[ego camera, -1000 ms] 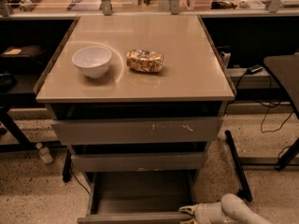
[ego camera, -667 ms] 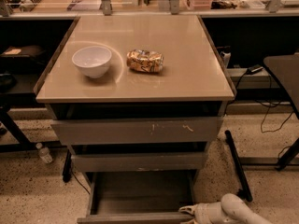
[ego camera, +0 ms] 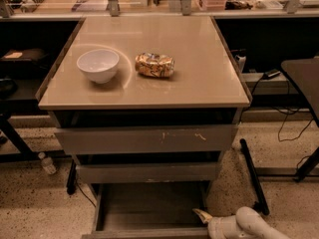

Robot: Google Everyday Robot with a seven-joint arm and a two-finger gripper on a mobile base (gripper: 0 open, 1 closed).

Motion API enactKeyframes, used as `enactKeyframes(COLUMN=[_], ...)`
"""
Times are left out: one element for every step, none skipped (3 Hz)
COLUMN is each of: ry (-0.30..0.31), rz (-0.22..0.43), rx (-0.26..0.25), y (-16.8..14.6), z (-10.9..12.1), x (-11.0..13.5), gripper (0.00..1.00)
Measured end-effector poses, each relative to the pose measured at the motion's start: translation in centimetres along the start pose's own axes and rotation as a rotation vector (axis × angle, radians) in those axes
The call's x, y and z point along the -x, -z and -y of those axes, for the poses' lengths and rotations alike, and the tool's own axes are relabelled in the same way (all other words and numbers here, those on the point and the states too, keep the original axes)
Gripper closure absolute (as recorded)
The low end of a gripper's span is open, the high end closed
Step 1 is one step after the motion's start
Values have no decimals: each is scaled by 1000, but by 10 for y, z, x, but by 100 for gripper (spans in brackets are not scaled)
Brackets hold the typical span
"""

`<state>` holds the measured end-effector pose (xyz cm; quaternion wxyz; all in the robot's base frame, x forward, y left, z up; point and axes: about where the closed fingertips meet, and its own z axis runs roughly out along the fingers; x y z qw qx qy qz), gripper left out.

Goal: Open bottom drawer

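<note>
- The robot's pale arm (ego camera: 246, 225) comes in from the lower right corner of the camera view. It lies low, near the speckled floor, and points left toward the cabinet's base.
- The gripper (ego camera: 202, 215) sits at the right front corner of the bottom drawer (ego camera: 149, 205), just behind the drawer's front panel.
- A yellowish tip of the gripper reaches over the drawer's rim and is clear of the inner side of the front.
- The gripper is open, and nothing is seen held in it.
- The bottom drawer stands open, well forward of the two above it. Its shallow grey interior is exposed, and its front runs along the lower edge of the view.
- The middle drawer (ego camera: 144, 173) and the top drawer (ego camera: 144, 139), whose front carries pale scratches, are both closed under the table top (ego camera: 209, 78).
- On the table top a white bowl (ego camera: 98, 65) stands upright at the left, and a crushed can (ego camera: 155, 64) lies on its side just beside it, to the right, not touching.
- A small bottle (ego camera: 47, 163) stands on the floor left of the cabinet.
</note>
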<state>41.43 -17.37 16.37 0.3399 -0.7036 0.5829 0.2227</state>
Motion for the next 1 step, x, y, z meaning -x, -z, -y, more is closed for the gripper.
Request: enactKeyframes(ry=[0], rz=[0], rx=[0], y=[0], z=[0], x=[0], gripper=[0])
